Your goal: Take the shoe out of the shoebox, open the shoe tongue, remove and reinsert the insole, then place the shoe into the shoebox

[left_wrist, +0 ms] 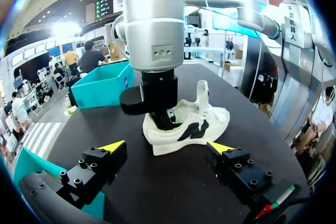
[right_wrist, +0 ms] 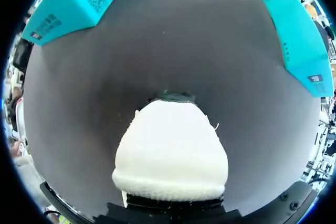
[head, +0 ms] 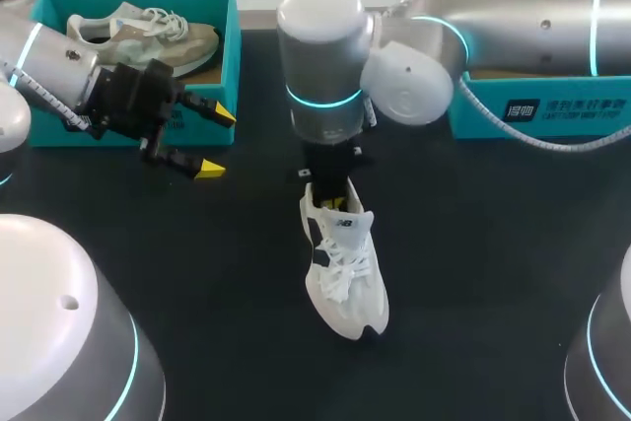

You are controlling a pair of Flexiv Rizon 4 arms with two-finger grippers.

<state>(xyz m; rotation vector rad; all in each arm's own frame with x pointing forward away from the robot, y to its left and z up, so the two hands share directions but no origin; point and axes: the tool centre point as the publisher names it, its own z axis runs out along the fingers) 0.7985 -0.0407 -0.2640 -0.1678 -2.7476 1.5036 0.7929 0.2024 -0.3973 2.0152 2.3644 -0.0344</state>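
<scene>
The left gripper (left_wrist: 167,146) has its yellow tips spread wide with nothing between them. It hangs well away from the white shoe (head: 345,263). The right gripper (head: 333,192) reaches down into the heel opening, and I cannot tell whether it grasps anything there.

The shoe stands on its sole in the middle of the black table (head: 473,273), tongue lifted. It is well apart from the teal shoebox (head: 229,56), which holds a beige shoe (head: 148,35). A second teal box (head: 532,110) sits under the right arm.

As I judge it, nothing pins the shoe down. A pull on the insole could lift or tip the whole shoe, or drag it along the table.
</scene>
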